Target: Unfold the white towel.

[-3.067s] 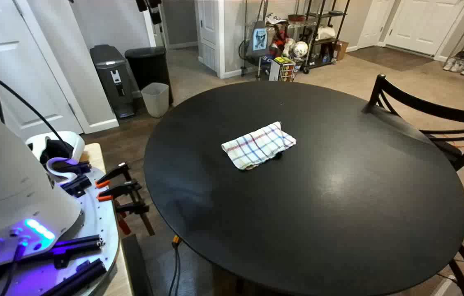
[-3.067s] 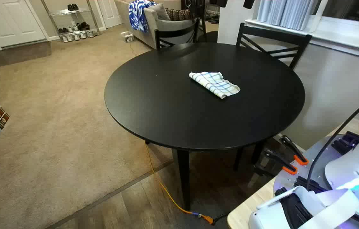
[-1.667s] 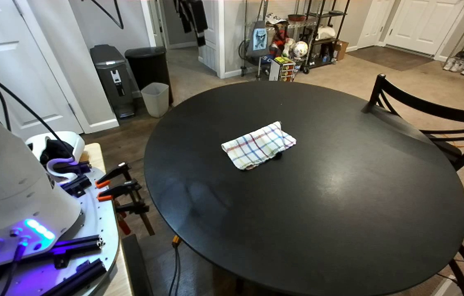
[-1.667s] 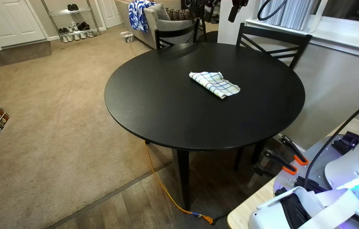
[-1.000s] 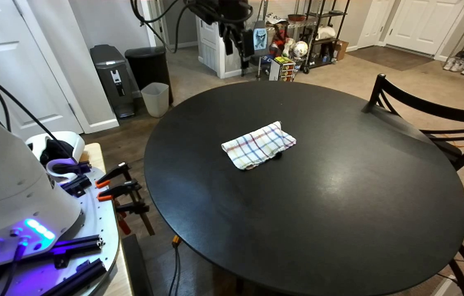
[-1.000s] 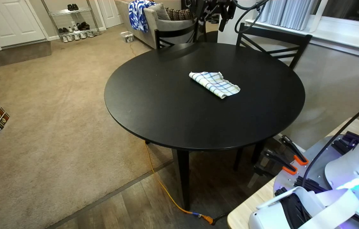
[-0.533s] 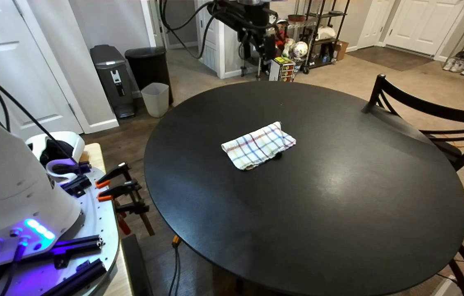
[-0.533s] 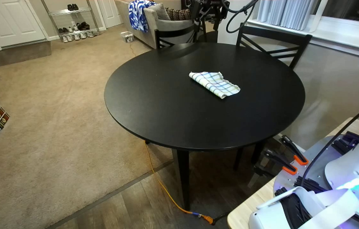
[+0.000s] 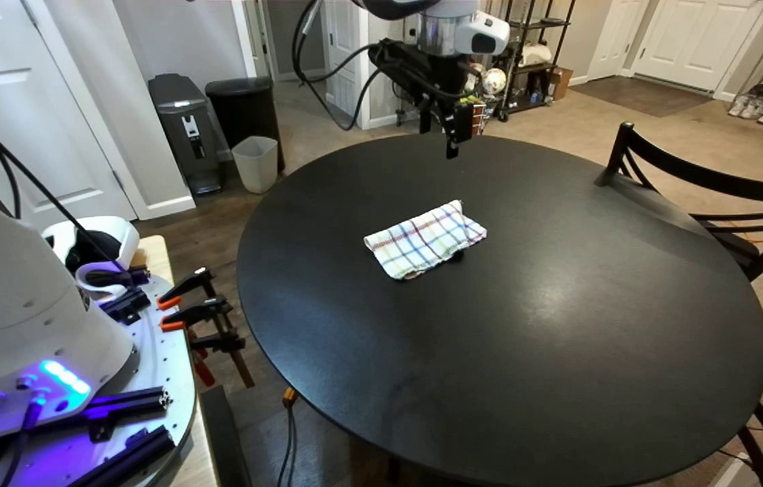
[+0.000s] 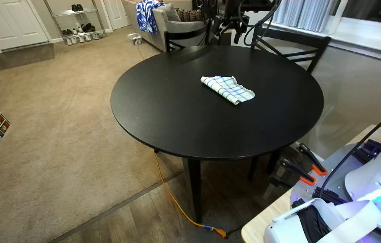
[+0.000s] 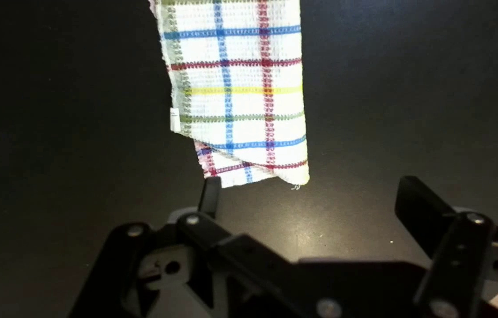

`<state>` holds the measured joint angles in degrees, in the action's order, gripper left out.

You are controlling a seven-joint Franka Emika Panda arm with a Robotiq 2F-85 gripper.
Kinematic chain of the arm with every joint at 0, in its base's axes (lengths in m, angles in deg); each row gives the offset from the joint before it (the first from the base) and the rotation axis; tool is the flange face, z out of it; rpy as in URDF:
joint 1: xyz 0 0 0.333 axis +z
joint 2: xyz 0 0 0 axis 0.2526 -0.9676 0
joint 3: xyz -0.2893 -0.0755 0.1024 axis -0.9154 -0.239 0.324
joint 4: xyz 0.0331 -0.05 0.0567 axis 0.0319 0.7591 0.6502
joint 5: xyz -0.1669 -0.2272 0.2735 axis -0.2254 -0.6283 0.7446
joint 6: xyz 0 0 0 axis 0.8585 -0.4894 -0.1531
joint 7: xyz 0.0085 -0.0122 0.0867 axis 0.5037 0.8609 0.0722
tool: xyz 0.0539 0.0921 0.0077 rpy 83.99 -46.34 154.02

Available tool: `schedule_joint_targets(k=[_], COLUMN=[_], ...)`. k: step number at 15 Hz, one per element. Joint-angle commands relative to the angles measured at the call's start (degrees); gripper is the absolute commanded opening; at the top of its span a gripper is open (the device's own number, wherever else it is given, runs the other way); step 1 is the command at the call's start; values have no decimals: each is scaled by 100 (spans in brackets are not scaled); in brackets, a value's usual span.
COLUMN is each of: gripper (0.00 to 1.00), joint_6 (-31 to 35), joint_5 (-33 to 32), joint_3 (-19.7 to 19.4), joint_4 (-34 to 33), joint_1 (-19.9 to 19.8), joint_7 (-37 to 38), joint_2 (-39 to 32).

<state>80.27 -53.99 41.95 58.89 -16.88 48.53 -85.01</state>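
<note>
The white towel with coloured checked stripes lies folded on the round black table; it shows in both exterior views (image 9: pixel 425 240) (image 10: pixel 229 89). In the wrist view the towel (image 11: pixel 244 75) has a folded edge on the right, loose edges on the left with a small white tag, and a lower layer peeking out at its near end. My gripper (image 11: pixel 311 185) is open and empty, above the table. Its fingertips show a little below the towel's near end in the picture, apart from it. The gripper hangs above the table's far part in an exterior view (image 9: pixel 439 135), pointing down.
The round black table (image 9: pixel 557 372) bears the towel. A small dark spot (image 9: pixel 458 256) shows at the towel's edge. Black chairs (image 9: pixel 713 169) (image 10: pixel 288 40) stand at the table's edge. Clamps (image 9: pixel 195 311) and a white headset (image 10: pixel 305 219) sit by the robot's base.
My gripper has come into view from above and moved down and over the table's far part, nearer to the towel. The towel has not moved.
</note>
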Motion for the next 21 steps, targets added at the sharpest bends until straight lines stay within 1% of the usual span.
schedule_joint_targets(k=[1,2,9,11,12,19,21], gripper=[100,100,100,100,100,100,100], joint_6=[-27,40,-103,-52,-17,-5,-11], joint_5=[375,315,246,288,147,96,183], joint_3=[90,50,53,90,46,29,70], joint_4=[-340,-404,-1029,-1077,-969,-1029,-1074], joint_1=[-265,-276,-430,-441,-395,-361,-415], joint_7=[-467,-373,-185,-165,-156,-83,-153], joint_2=[-462,-585,-1323,-1349,-1308,-1336,-1468])
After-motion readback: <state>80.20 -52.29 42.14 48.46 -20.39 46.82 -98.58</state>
